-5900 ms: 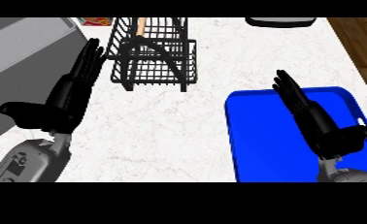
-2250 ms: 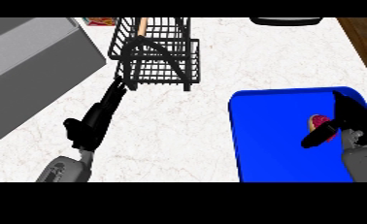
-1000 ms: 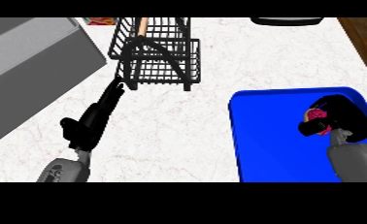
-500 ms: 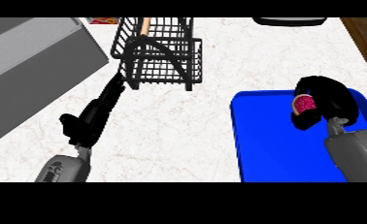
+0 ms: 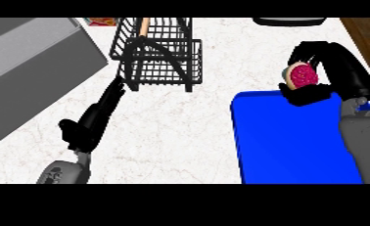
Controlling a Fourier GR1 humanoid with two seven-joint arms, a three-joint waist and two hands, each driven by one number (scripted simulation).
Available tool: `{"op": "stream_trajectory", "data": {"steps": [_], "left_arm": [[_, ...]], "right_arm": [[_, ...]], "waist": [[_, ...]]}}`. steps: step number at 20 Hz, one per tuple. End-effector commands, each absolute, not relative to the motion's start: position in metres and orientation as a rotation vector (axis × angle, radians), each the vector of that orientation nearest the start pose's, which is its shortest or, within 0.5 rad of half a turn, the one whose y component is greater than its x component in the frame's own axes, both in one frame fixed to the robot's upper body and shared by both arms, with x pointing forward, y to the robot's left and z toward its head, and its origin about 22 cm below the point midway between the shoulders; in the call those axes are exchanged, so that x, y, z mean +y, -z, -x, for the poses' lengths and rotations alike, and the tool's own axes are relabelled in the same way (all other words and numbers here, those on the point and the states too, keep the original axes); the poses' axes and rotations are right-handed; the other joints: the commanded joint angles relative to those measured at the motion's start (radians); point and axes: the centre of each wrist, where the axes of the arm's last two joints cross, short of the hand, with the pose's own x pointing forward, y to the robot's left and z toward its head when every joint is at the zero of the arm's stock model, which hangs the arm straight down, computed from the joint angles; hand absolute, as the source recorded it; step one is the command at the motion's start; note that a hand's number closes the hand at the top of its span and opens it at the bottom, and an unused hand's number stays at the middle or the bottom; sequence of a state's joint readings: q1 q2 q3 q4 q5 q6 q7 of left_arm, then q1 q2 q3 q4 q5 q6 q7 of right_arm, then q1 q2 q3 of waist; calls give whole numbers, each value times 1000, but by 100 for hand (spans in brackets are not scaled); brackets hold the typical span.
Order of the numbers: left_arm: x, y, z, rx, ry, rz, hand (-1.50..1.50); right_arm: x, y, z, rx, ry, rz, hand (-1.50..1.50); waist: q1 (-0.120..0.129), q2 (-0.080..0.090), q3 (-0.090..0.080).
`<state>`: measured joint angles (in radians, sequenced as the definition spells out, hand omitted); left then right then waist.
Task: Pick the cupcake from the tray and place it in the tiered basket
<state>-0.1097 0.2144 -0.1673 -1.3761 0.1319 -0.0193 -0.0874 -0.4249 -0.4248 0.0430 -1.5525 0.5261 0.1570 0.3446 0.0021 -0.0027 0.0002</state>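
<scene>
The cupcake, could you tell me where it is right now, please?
In the head view, the cupcake is at the right, held in the right hand above the blue tray's far edge.

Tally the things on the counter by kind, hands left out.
Cupcake: 1, held in the right hand
Blue tray: 1
Black wire tiered basket: 1
Grey box at left: 1
Dark item at top edge, cut off: 1
Red-printed item behind the basket: 1
Total: 6
</scene>
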Motion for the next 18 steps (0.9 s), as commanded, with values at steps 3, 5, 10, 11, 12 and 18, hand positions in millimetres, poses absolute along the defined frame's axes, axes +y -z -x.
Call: {"op": "stream_trajectory", "data": {"steps": [3, 5, 10, 11, 12, 18], "left_arm": [[243, 17, -258, -1544, 248, 76, 0], [233, 16, -257, -1530, 232, 92, 0], [240, 17, -270, -1533, 217, 100, 0], [232, 21, -266, -1524, 238, 90, 0], [237, 13, -276, -1531, 245, 93, 0], [223, 16, -276, -1563, 251, 90, 0]], "right_arm": [[-236, -216, -314, -1643, -746, 703, 150], [-202, -225, -321, -1636, -731, 703, 150], [-169, -269, -345, -1656, -667, 645, 150], [-158, -279, -360, -1650, -681, 654, 150], [-134, -295, -348, -1622, -702, 648, 150], [-83, -319, -391, -1593, -667, 611, 150]], "waist": [[0, -1, -1], [7, 0, -1], [7, 3, -1], [13, 4, -1], [11, 3, -1], [32, 11, -2]]}}
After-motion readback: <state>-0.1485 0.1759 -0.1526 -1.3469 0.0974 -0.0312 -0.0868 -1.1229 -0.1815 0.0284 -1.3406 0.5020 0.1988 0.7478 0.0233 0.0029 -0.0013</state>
